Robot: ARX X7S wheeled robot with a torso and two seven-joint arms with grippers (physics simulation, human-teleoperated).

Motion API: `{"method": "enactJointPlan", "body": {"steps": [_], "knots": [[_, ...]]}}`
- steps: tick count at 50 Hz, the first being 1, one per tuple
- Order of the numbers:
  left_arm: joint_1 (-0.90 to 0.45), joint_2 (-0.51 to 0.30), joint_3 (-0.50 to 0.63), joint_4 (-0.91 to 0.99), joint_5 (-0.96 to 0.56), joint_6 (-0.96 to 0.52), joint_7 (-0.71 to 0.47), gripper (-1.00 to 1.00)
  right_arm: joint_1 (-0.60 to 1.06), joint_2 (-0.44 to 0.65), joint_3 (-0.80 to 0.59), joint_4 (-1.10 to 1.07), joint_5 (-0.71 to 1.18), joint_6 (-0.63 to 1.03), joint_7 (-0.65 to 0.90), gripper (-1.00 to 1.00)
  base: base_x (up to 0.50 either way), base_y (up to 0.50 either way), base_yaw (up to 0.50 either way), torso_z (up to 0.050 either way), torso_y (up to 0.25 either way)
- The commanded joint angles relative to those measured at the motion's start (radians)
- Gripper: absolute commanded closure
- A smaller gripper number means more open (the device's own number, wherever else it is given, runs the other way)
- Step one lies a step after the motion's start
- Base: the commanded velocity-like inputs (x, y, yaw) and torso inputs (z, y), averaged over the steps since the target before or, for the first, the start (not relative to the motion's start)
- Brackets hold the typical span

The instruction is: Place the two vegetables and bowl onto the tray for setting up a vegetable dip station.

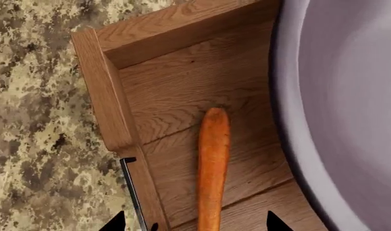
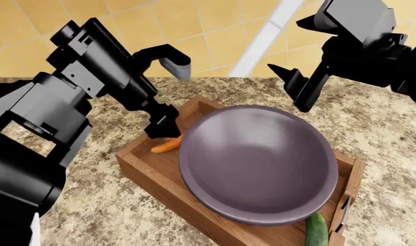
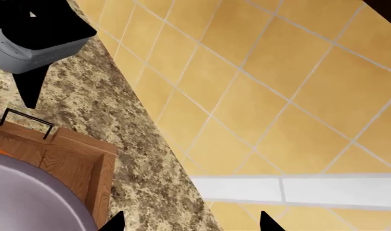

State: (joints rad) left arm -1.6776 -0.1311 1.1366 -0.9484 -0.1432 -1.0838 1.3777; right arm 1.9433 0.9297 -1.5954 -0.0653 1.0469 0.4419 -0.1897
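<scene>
The dark purple-grey bowl (image 2: 256, 164) sits in the brown wooden tray (image 2: 146, 169) and fills most of it. The orange carrot (image 2: 167, 145) lies on the tray's planks at its left end, beside the bowl. In the left wrist view the carrot (image 1: 214, 163) lies between the wide-open fingertips of my left gripper (image 1: 195, 224), which hovers just over it (image 2: 161, 130). The green cucumber (image 2: 316, 229) lies at the tray's right end by the handle. My right gripper (image 2: 290, 87) is open and empty, raised beyond the bowl's far rim.
The tray stands on a speckled stone counter (image 2: 105, 215). Thin metal handles (image 1: 132, 187) (image 2: 345, 207) stand at the tray's short ends. A yellow tiled surface (image 3: 279, 96) lies beyond the counter's far edge. The bowl's rim (image 1: 349, 96) is close beside the carrot.
</scene>
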Motion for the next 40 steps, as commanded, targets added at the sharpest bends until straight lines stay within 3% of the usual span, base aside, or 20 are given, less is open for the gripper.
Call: {"method": "enactJointPlan", "body": {"steps": [1,6,11,14,16,17,18,20,22,31,40], "knots": [[-0.081,0.058,0.021,-0.243,0.033,0.167,-0.015,-1.00,0.000,-0.005,0.006,0.006,-0.001,0.002,-0.005,-1.00,0.00,0.00,0.00,0.000,0.000],[-0.141,0.025,0.018,-0.255,0.044,0.171,-0.046,-1.00,0.012,-0.021,0.016,0.016,-0.003,0.001,-0.015,-1.00,0.00,0.00,0.00,0.000,0.000],[-0.132,-0.127,-0.032,0.055,0.023,-0.024,-0.111,-1.00,0.033,-0.026,0.024,-0.007,0.004,0.018,-0.016,-1.00,0.00,0.00,0.00,0.000,0.000],[-0.122,-0.226,-0.108,0.275,-0.001,-0.153,-0.164,-1.00,0.054,-0.034,0.031,-0.027,0.019,0.044,-0.007,-1.00,0.00,0.00,0.00,0.000,0.000],[-0.119,-0.249,-0.157,0.331,-0.013,-0.202,-0.193,-1.00,0.059,-0.037,0.033,-0.036,0.028,0.057,0.004,-1.00,0.00,0.00,0.00,0.000,0.000],[0.028,-0.341,-0.307,0.481,-0.010,-0.255,-0.343,-1.00,0.089,0.017,0.080,-0.165,0.158,0.127,0.154,-1.00,0.00,0.00,0.00,0.000,0.000],[0.036,-0.330,-0.457,0.631,-0.015,-0.288,-0.463,-1.00,0.072,0.027,0.089,-0.186,0.184,0.120,0.254,-1.00,0.00,0.00,0.00,0.000,0.000],[0.055,-0.329,-0.710,0.852,-0.002,-0.267,-0.502,-1.00,0.067,0.037,0.092,-0.208,0.187,0.126,0.307,-1.00,0.00,0.00,0.00,0.000,0.000],[0.074,-0.324,-0.759,0.915,-0.010,-0.287,-0.521,-1.00,0.085,0.046,0.101,-0.238,0.195,0.143,0.336,-1.00,0.00,0.00,0.00,0.000,0.000],[0.182,-0.299,-0.827,1.083,0.059,-0.222,-0.670,-1.00,0.113,0.051,0.125,-0.286,0.183,0.144,0.376,-1.00,0.00,0.00,0.00,0.000,0.000],[0.226,-0.321,-0.840,1.164,0.050,-0.216,-0.667,-1.00,0.181,-0.008,0.128,-0.328,0.144,0.197,0.337,-1.00,0.00,0.00,0.00,0.000,0.000]]}}
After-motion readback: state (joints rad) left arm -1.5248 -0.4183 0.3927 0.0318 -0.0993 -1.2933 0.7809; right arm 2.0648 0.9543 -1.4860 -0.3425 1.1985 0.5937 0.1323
